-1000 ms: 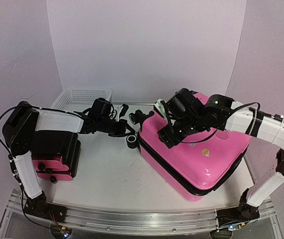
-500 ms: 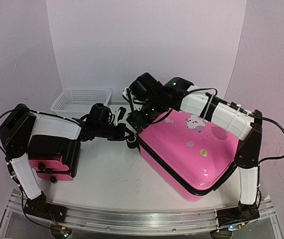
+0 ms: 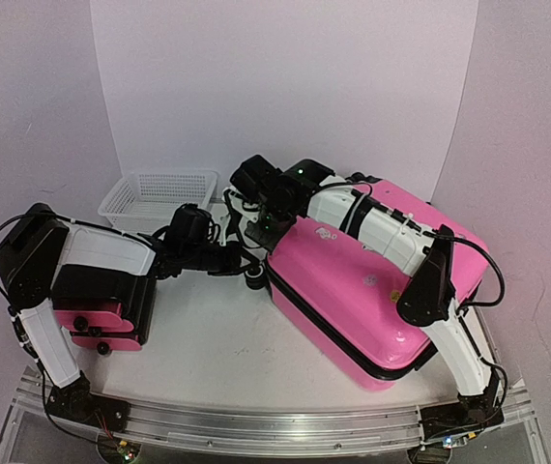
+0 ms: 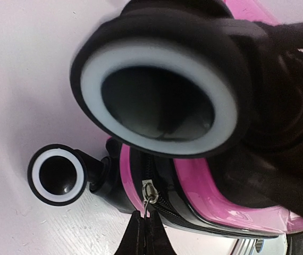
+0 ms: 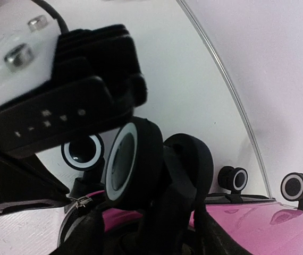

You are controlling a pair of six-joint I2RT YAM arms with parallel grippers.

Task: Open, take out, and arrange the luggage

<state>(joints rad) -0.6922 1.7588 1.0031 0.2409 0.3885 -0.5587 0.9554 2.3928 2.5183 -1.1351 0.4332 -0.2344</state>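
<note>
The luggage [image 3: 372, 290], a glossy pink suitcase with stickers, lies flat at the right of the table. My left gripper [image 3: 245, 261] is at its near left corner, by a black wheel [image 3: 255, 275]. In the left wrist view the left gripper [image 4: 145, 217] is shut on the metal zipper pull [image 4: 150, 194] on the black zipper trim. My right gripper [image 3: 259, 230] reaches over the shell to the far left corner. In the right wrist view the right gripper [image 5: 151, 212] has its dark fingers on either side of a white-rimmed wheel [image 5: 127, 159], closing on it.
A white mesh basket [image 3: 159, 187] stands at the back left. A smaller pink and black case [image 3: 106, 314] lies under my left arm. Two more wheels [image 5: 295, 187] stick out at the suitcase's far edge. The backdrop wall curves close behind.
My right arm has swung from above the suitcase shell to its far left corner and is closing around the wheel. My left gripper has stayed at the zipper near the left corner.
</note>
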